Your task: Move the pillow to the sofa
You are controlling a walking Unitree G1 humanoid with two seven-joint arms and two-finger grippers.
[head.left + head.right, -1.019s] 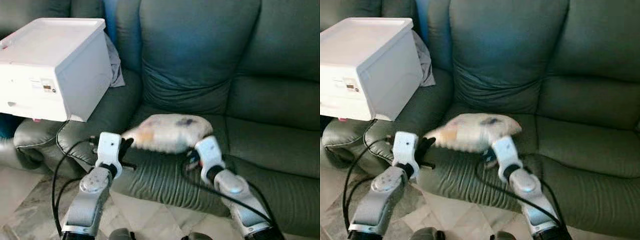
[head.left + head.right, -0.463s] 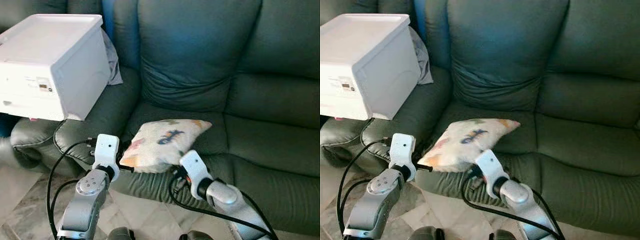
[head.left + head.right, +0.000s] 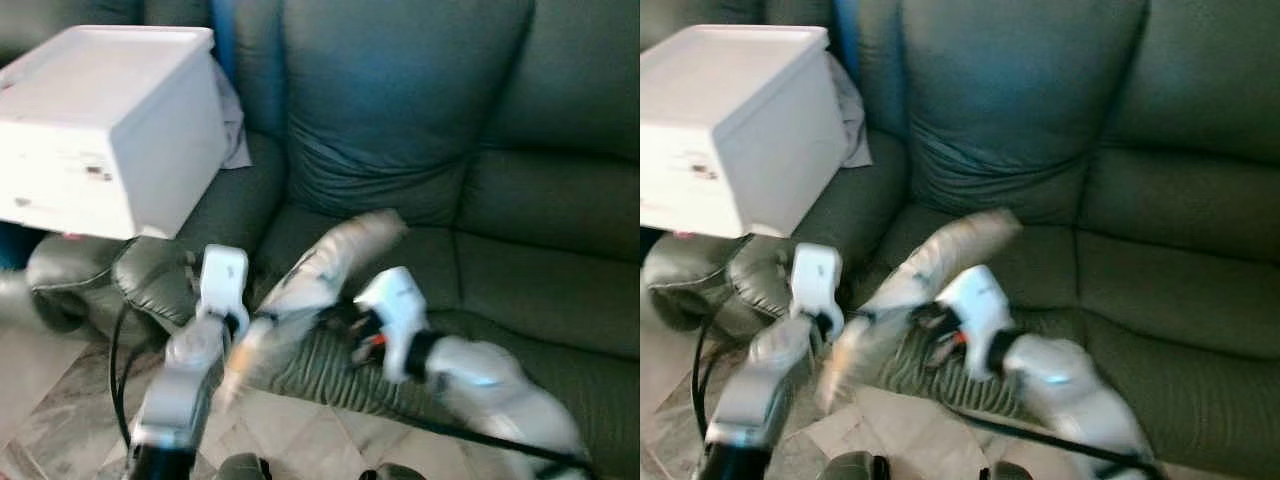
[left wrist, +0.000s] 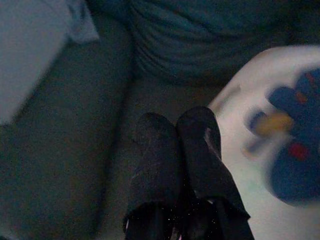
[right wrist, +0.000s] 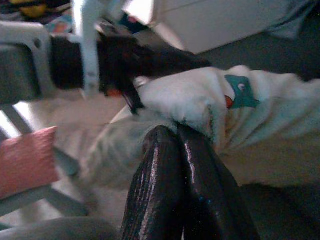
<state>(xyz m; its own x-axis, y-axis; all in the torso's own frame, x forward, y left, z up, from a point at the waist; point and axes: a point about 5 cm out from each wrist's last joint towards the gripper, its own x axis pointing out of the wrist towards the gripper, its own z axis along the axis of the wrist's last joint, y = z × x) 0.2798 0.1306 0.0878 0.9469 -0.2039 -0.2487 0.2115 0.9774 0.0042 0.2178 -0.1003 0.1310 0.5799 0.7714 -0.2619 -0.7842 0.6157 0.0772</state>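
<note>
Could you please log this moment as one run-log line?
pillow: tilted in the air at sofa seat edge, blurred | left gripper: shut, beside pillow | right gripper: shut, holding pillow

One pillow (image 3: 330, 262), one sofa (image 3: 480, 150), one white box (image 3: 110, 130).

Your two head cams look fwd and down from above at the sofa (image 3: 420, 110) front; both share the same scene: seat, backrest, white box (image 3: 110, 130) on the armrest, both arms low in frame. Right eye sits slightly offset, so things shift a bit left. Both blurred. Left wrist cam looks along its fingers (image 4: 172, 150), close to the seat, dark. Right wrist cam looks along its fingers (image 5: 175, 170), v. close to the pillow (image 5: 250, 120), facing back toward the left arm.
</note>
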